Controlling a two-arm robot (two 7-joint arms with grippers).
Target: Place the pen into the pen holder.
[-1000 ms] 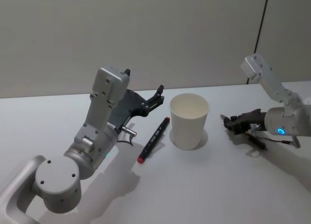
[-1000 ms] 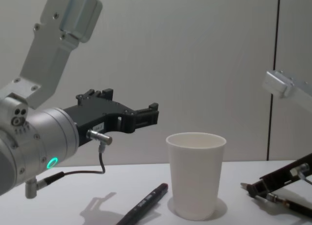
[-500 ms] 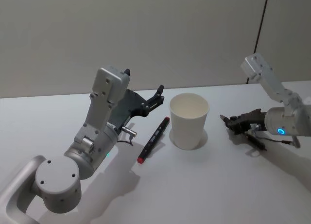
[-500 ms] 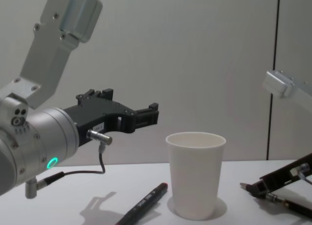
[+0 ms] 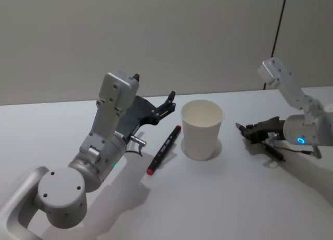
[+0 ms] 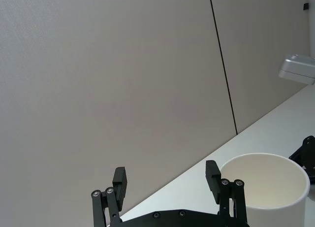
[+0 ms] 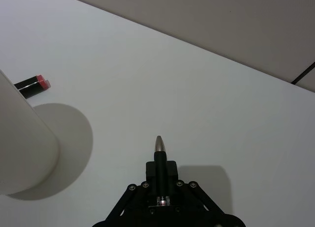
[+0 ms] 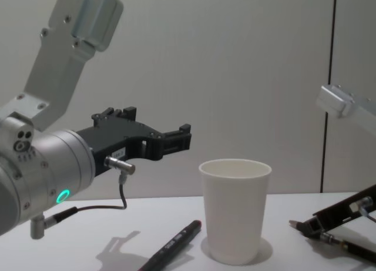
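While the right gripper sits low at the table, clenched on a dark pen whose tip juts past its fingers, the pen holder stands apart, off to their left. Meanwhile the left gripper hangs raised, fingers spread, empty. Judged step: grasp made. Next: lift, carry over the holder, tip upright.

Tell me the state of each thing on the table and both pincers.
Left pincer: open, raised, holding nothing.
Right pincer: shut on the pen, held low.
Pen: clamped in the right pincer, tip poking out.
Pen holder: upright, looks empty.
Marker: lying flat beside the pen holder.
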